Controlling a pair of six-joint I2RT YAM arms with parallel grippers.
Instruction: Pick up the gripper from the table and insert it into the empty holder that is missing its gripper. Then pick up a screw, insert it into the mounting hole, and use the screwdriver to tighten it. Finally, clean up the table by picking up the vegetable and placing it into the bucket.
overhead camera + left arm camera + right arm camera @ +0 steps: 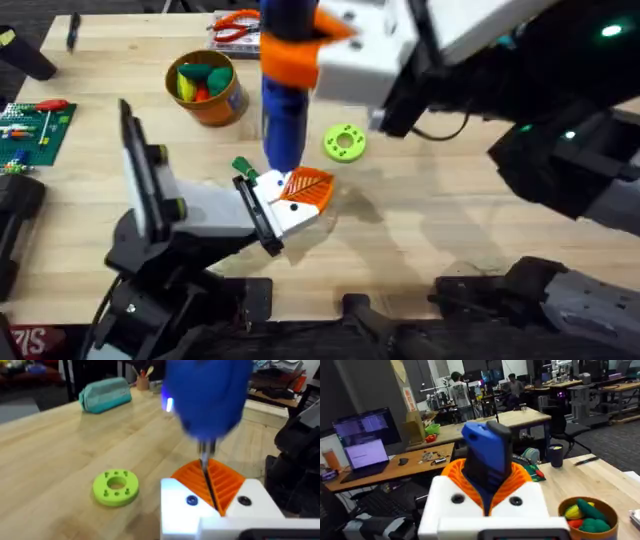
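The blue plastic screwdriver is clamped in the right gripper; left gripper state can't be told.

The right gripper clasps a blue screwdriver at frame centre, with the bucket of vegetables at lower right.

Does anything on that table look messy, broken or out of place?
Only a green toy vegetable, still on the table, stands out. The orange gripper sits in the white holder, the blue screwdriver stands over it, the other toy vegetables are inside the bucket, and the green disc lies flat.
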